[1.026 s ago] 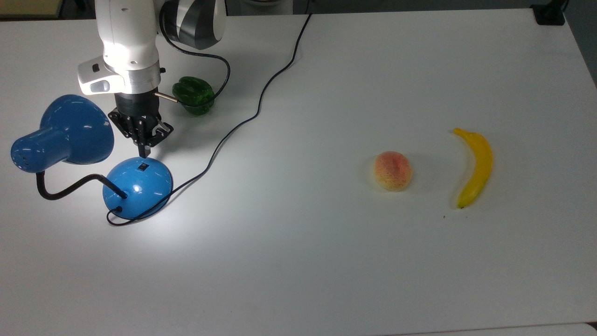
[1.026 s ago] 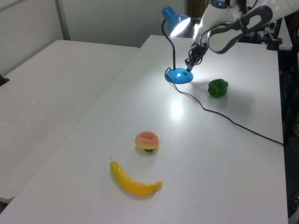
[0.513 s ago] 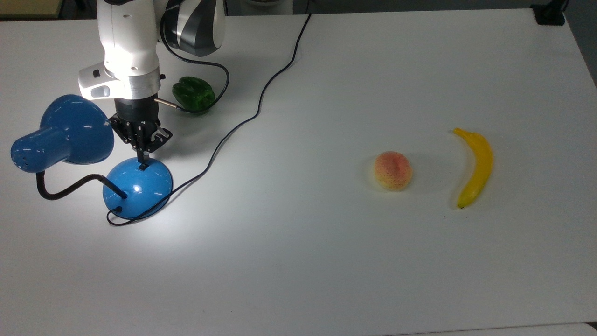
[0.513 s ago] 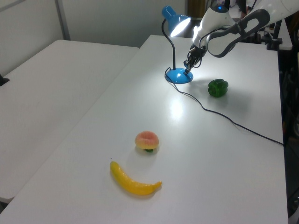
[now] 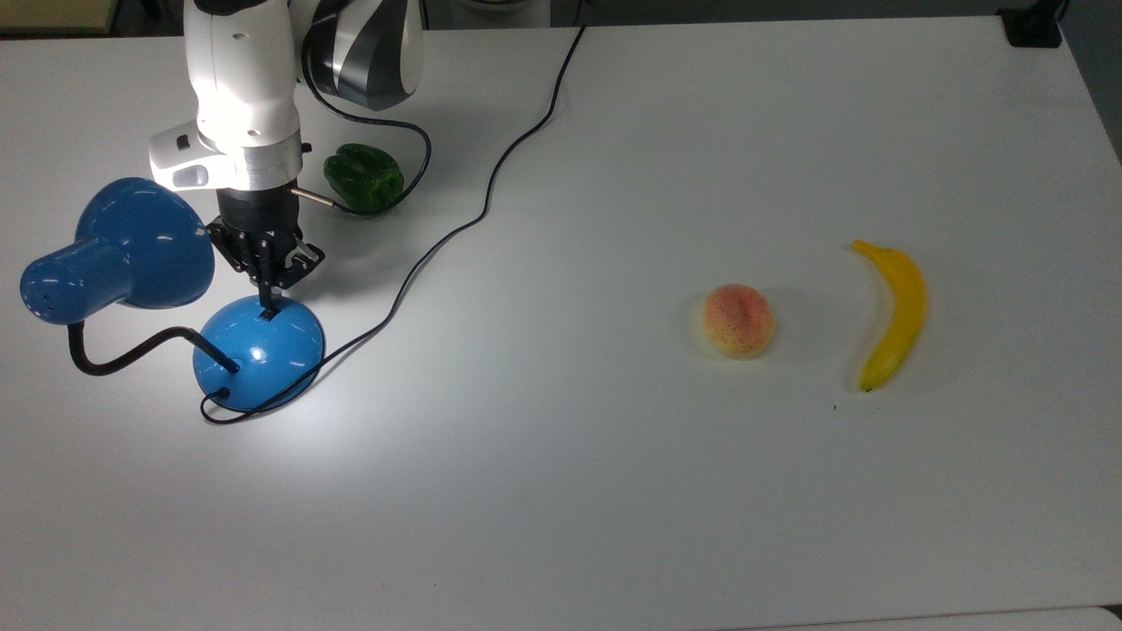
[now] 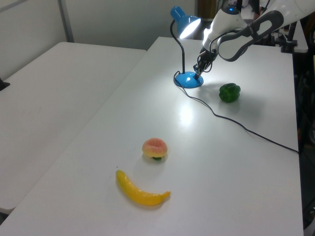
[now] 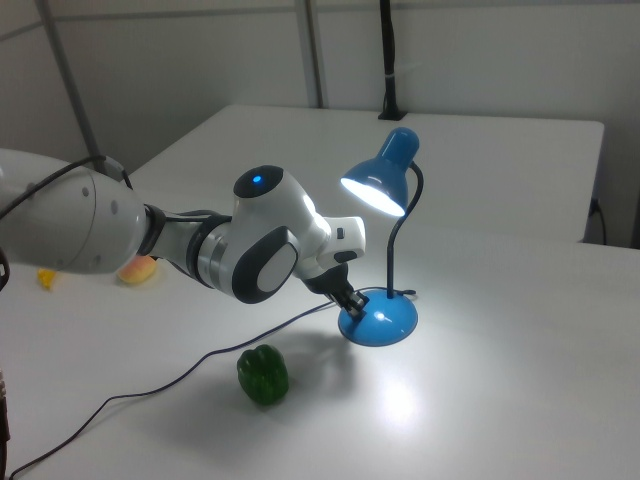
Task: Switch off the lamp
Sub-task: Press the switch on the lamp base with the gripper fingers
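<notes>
Lamp (image 5: 131, 272) stands on table (image 5: 614, 482), lit: shade glows in right view, bright pool on table around base (image 5: 259, 350). Gripper (image 5: 267, 302) points down at base's far edge, fingers pressed together, tip on or just above small black switch (image 5: 266, 312); contact cannot be confirmed. Step in hand, by judgement: pressing switch. Next move calls for short, firm push straight down on switch without sliding base, then lift off. Cord (image 5: 456, 219) runs from base past green pepper (image 5: 364, 177), which sits beyond base. Peach (image 5: 739, 320) and banana (image 5: 892, 313) well apart from base.
</notes>
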